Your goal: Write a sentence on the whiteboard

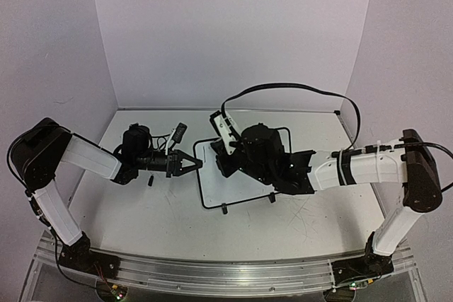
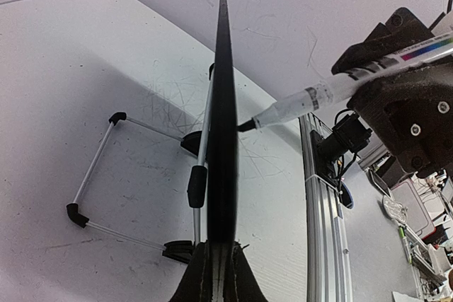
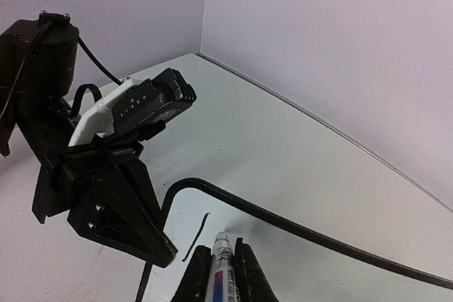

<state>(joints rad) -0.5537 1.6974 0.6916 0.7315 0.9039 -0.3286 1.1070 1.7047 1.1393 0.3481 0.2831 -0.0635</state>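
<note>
The small white rectangular whiteboard with a thin black frame (image 1: pixel 228 190) sits mid-way across the white table (image 1: pixel 141 210). Its left edge is clamped between the closed jaws of the left gripper (image 2: pixel 216 277). The right gripper (image 3: pixel 219 284) is closed on a slim white marker pen (image 3: pixel 221 256), whose tip looks to touch the board face. Only one short black stroke (image 3: pixel 195 238) shows, so the writing is barely begun and nearly all the lettering remains.
</note>
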